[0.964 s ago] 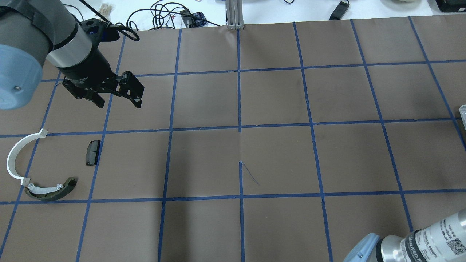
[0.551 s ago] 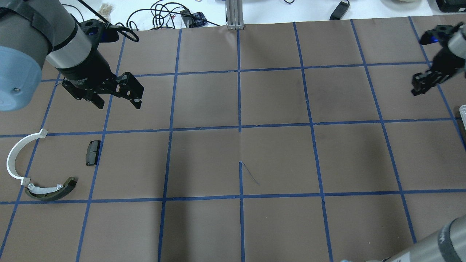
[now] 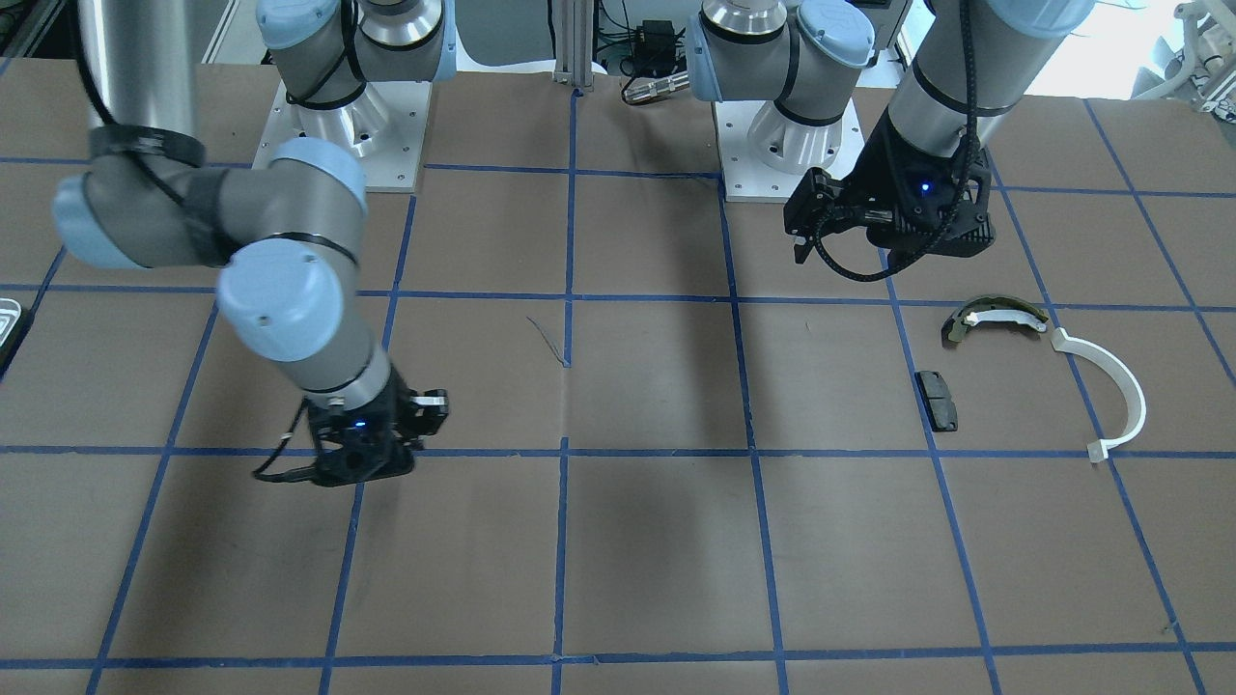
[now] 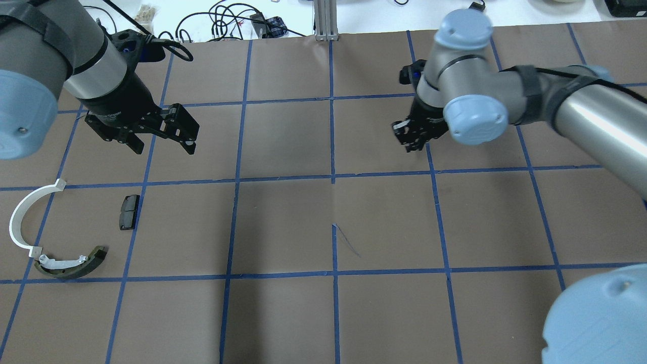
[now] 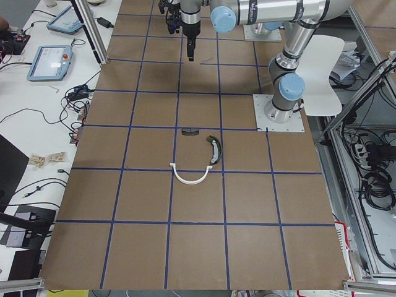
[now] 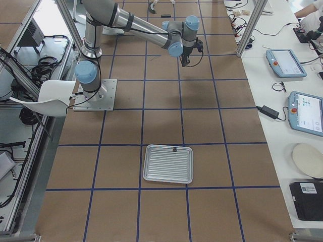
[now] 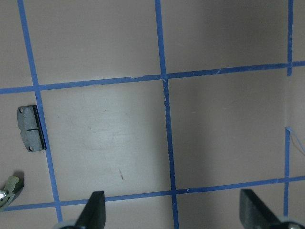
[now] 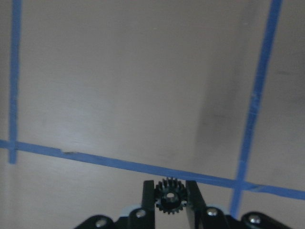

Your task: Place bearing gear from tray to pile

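Note:
My right gripper (image 4: 412,140) is shut on a small black toothed bearing gear (image 8: 170,194), held above the brown table a little right of the middle. The pile lies at the table's left: an olive brake shoe (image 4: 71,263), a white plastic arc (image 4: 22,217) and a black pad (image 4: 129,212). My left gripper (image 4: 163,145) is open and empty, hovering behind the pile; the pad also shows in its wrist view (image 7: 29,128). The silvery ridged tray (image 6: 168,166) sits far off at the right end of the table.
The table is brown with a blue tape grid. Cables and an aluminium post (image 4: 326,20) stand beyond the far edge. A small dark thing (image 6: 174,149) lies at the tray's far rim. My right arm's elbow (image 4: 596,318) fills the overhead view's lower right corner.
My right arm has swung in from the table's right edge toward the middle, carrying the gear leftward. My left arm has barely moved and stays open.

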